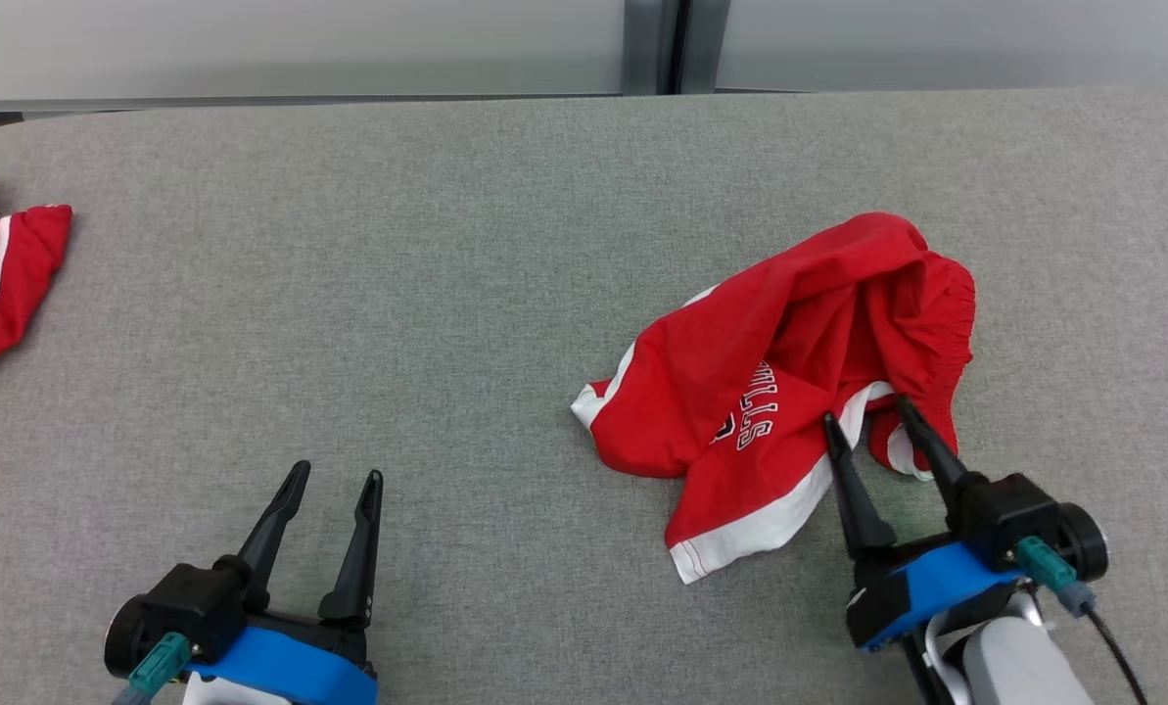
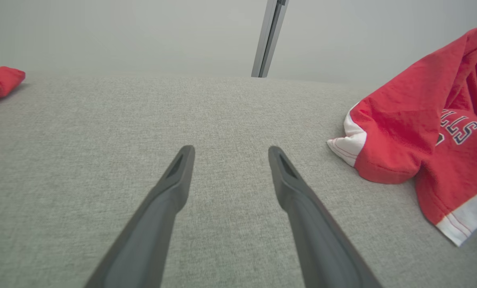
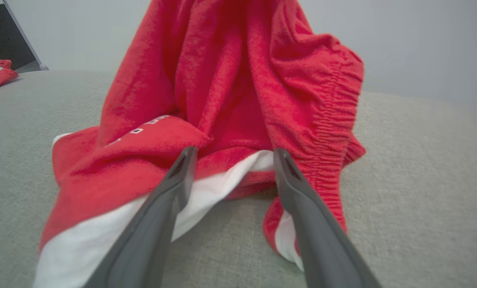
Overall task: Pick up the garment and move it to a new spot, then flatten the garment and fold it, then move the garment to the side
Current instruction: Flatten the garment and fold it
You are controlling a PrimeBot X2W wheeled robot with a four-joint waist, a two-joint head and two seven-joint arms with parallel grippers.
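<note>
I see right gripper [image 1: 865, 409] spread wide, tips at garment [image 1: 779, 372] near white hem | left gripper [image 1: 338, 472] wide, near-left | grey table [image 1: 446, 294] runs between garment and left-edge red cloth [image 1: 1, 259]

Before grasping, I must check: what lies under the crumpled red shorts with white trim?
The crumpled red shorts rest on the grey fabric surface; whatever lies beneath their folds is covered.
</note>
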